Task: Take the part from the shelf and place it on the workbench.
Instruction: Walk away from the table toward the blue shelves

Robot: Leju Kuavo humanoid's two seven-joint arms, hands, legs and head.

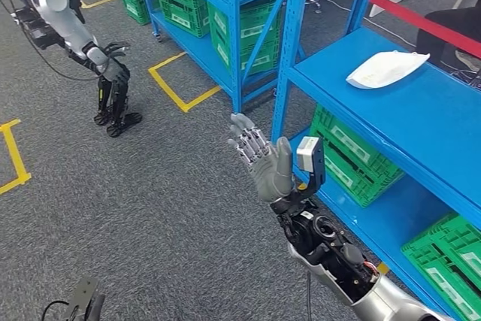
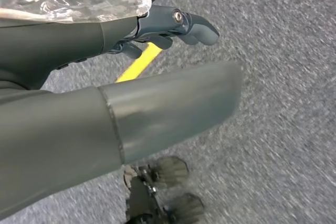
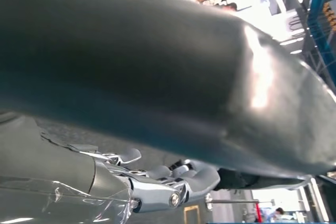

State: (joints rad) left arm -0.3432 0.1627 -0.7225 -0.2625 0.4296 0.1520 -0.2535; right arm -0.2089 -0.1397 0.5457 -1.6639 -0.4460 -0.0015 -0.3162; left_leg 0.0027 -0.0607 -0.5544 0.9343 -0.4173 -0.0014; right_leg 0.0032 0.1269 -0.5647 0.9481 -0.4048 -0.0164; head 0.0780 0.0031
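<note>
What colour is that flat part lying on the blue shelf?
White; the part shows best in the head view, on the shelf.

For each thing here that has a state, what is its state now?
Right robot hand: raised beside the shelf, fingers apart, holding nothing.
Left robot hand: hanging over the floor, holding nothing; fingers slightly curled.
White part: lying flat on the blue shelf, untouched.
Green crates: sitting on the lower shelves.

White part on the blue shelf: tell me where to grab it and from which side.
Judging by the head view, take the white part by its long near edge, coming in from the open aisle side of the blue shelf. It lies flat, shallow and elongated, so fingers under that edge and thumb on top should suit. The right hand, open and raised, is nearest.
</note>
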